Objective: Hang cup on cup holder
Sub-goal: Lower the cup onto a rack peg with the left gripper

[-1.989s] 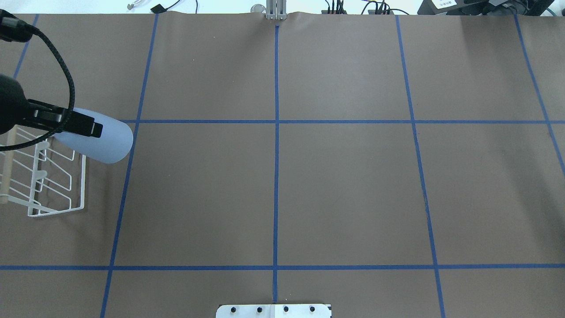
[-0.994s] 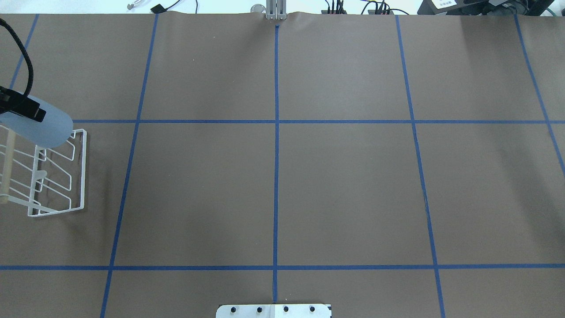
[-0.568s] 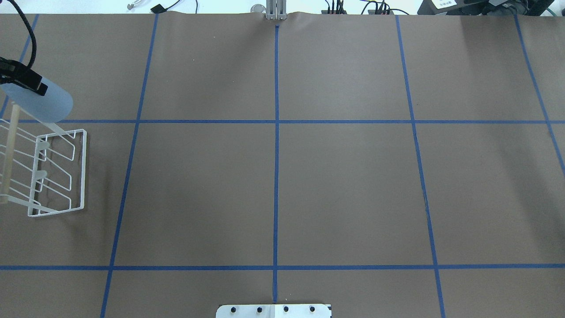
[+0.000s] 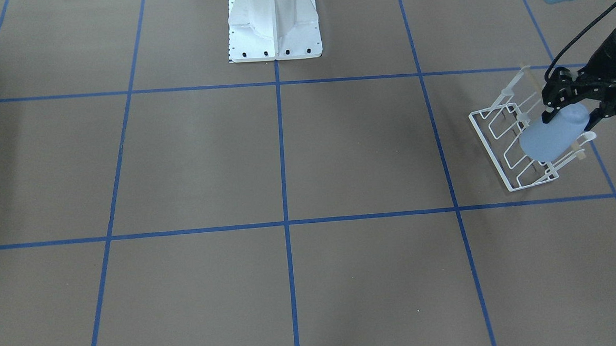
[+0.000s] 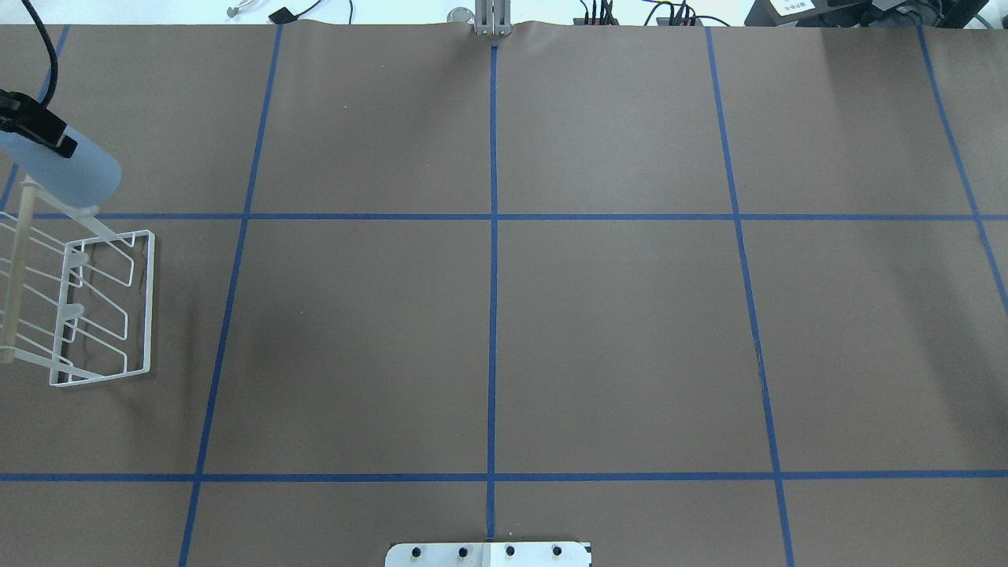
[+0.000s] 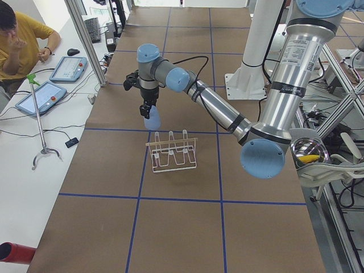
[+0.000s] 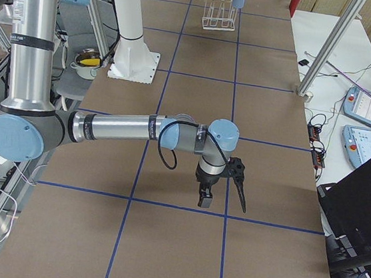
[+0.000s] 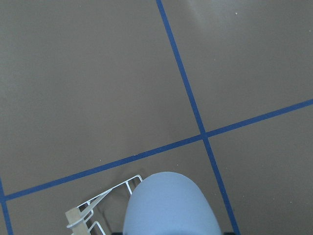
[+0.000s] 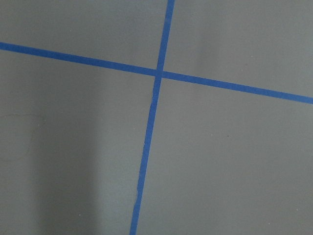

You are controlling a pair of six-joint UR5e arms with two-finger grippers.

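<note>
My left gripper [image 5: 33, 131] is shut on the narrow end of the pale blue cup [image 5: 67, 171], which tilts with its wide rim down and outward. The cup hangs over the far end of the white wire cup holder [image 5: 98, 311], close to the tip of its wooden rod [image 5: 17, 268]; I cannot tell if they touch. The front view shows the gripper [image 4: 573, 105], the cup [image 4: 548, 138] and the holder [image 4: 499, 142]. The left wrist view shows the cup [image 8: 171, 205] and a corner of the holder [image 8: 100, 205]. My right gripper [image 7: 223, 191] hangs above bare table far away; it is open.
Brown paper with a blue tape grid [image 5: 493, 216] covers the table. The robot's white base plate [image 5: 488, 554] sits at the near edge. An operator [image 6: 17, 40] sits beyond the table's far edge, with tablets beside him.
My left gripper has carried the cup leftward from beside the holder, then away from the robot's base, to above the holder's far end. The holder has stayed put.
</note>
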